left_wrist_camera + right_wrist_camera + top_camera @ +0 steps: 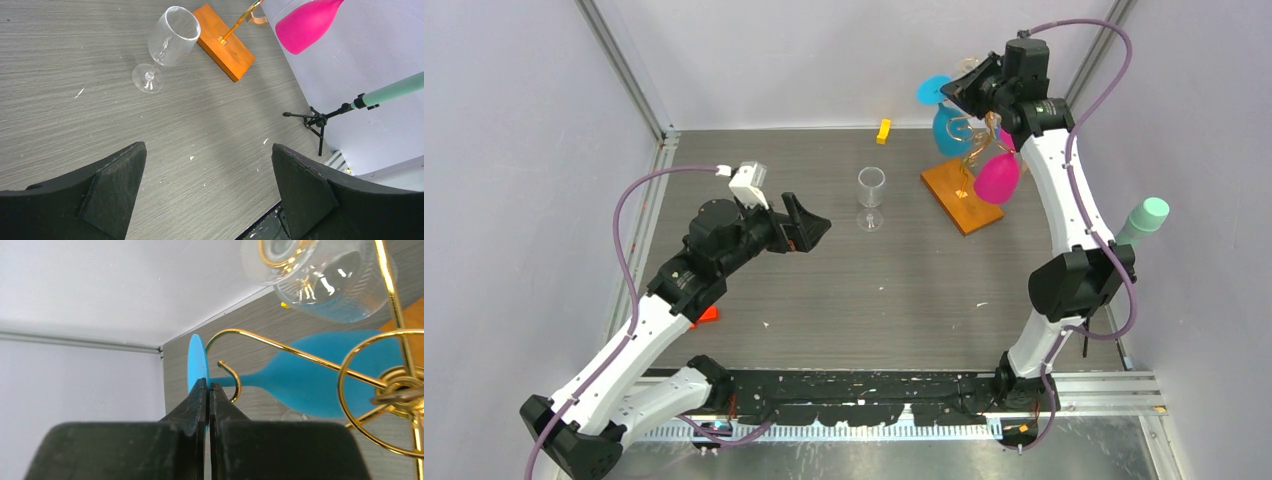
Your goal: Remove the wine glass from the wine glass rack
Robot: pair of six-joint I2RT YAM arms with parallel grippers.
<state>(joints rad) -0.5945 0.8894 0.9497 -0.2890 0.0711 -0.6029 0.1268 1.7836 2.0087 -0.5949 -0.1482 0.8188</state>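
the right gripper fills the bottom of its wrist view, its two black fingers pressed nearly together on the rim of the flat round foot of the blue wine glass. that glass hangs upside down, its stem resting in a curled gold hook of the wine glass rack. a clear hanging glass sits on another arm of the rack just above it.

from the top camera, the rack stands at the far right of the grey table on its orange-brown wooden base, with a pink glass hanging on its near side. a clear standing glass is upright on the table just left of the base, apart from it.

the left gripper hovers over the table's left half with its fingers spread wide, holding nothing, pointed toward the standing glass.
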